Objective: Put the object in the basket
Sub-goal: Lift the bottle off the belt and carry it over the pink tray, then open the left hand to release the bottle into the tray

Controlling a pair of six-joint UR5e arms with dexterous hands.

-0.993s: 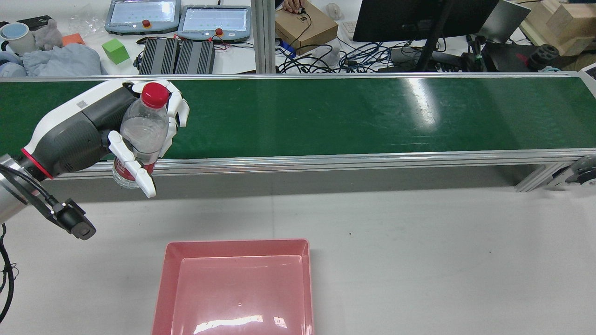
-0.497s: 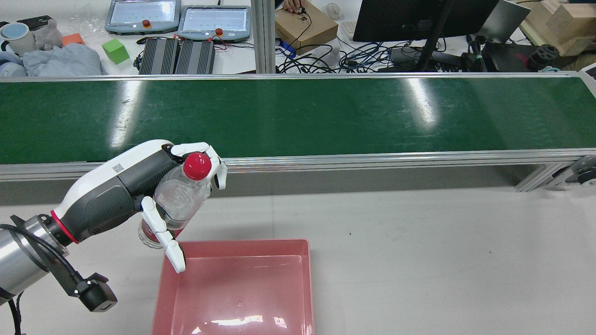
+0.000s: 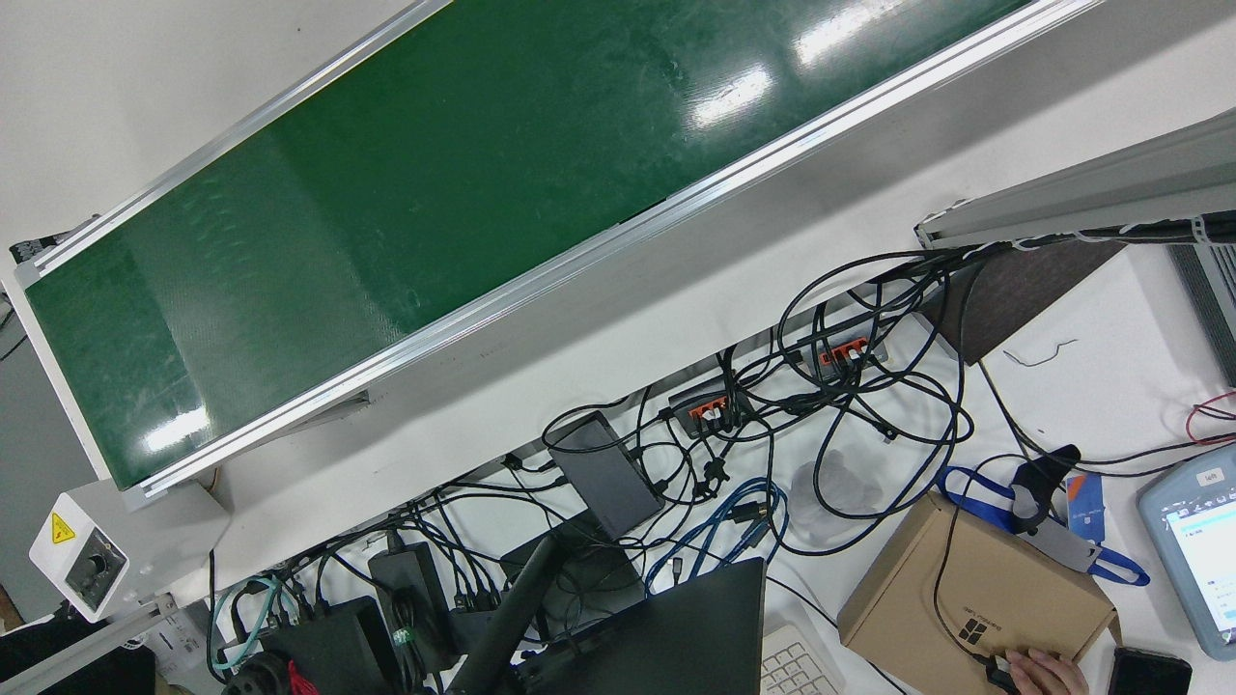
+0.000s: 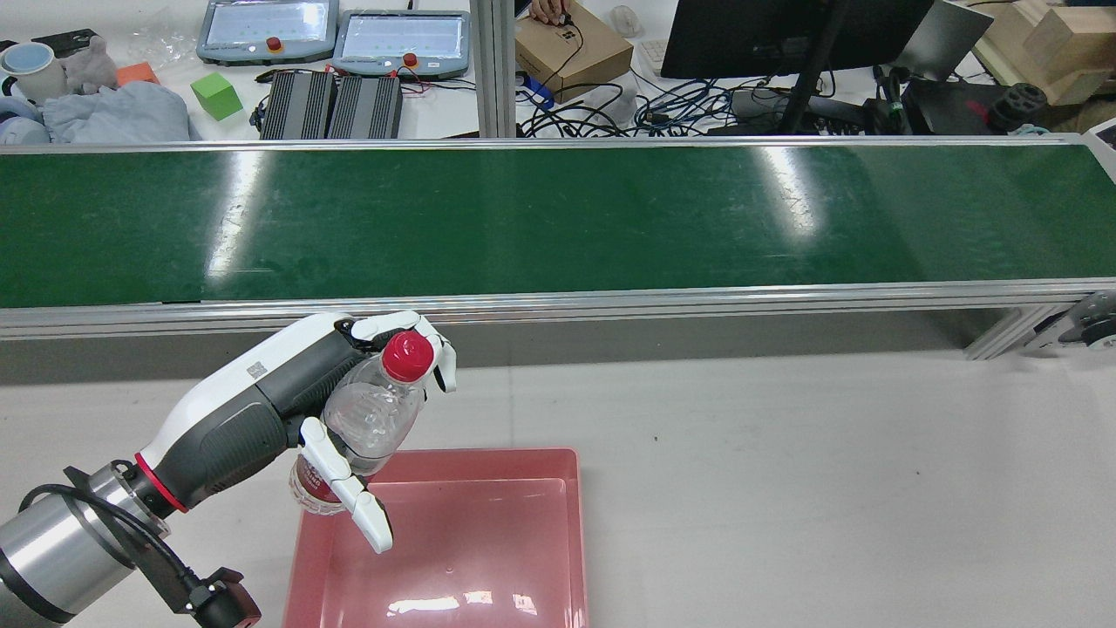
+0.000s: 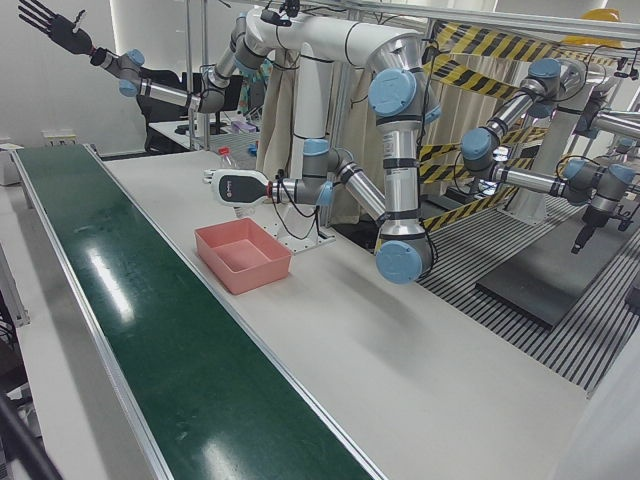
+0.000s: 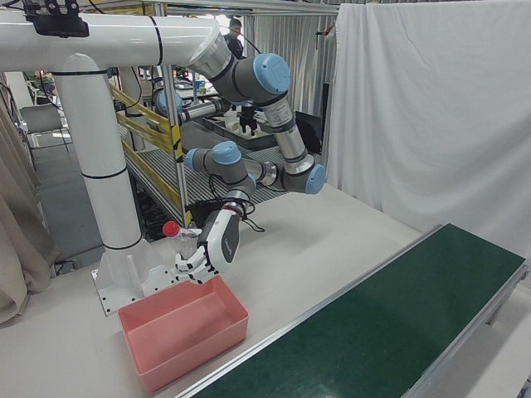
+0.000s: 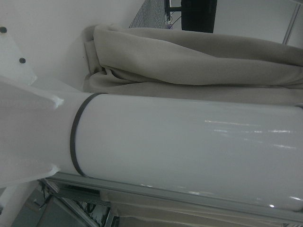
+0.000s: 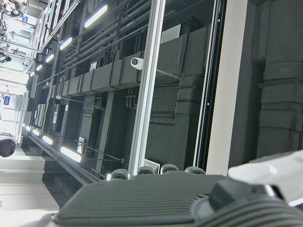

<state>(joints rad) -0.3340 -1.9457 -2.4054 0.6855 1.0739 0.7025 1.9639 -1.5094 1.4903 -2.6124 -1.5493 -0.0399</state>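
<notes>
My left hand (image 4: 261, 410) is shut on a clear plastic bottle (image 4: 375, 410) with a red cap (image 4: 408, 356) and a red label. It holds the bottle tilted above the far left corner of the pink basket (image 4: 488, 455). The bottle's base hangs over the basket's left rim. The right-front view shows the same hand (image 6: 220, 240), bottle (image 6: 184, 240) and basket (image 6: 187, 327). My right hand (image 5: 50, 25) is black, raised high and far from the basket, with its fingers spread and empty.
The green conveyor belt (image 4: 558, 218) runs across beyond the basket, with an aluminium rail (image 4: 610, 301) along its near edge. Grey tabletop (image 4: 828, 488) lies to the basket's right. Monitors, cables and boxes (image 4: 571, 48) sit behind the belt.
My left hand has carried the bottle from over the belt's near edge, toward me and rightward, down to above the basket's far left corner.
</notes>
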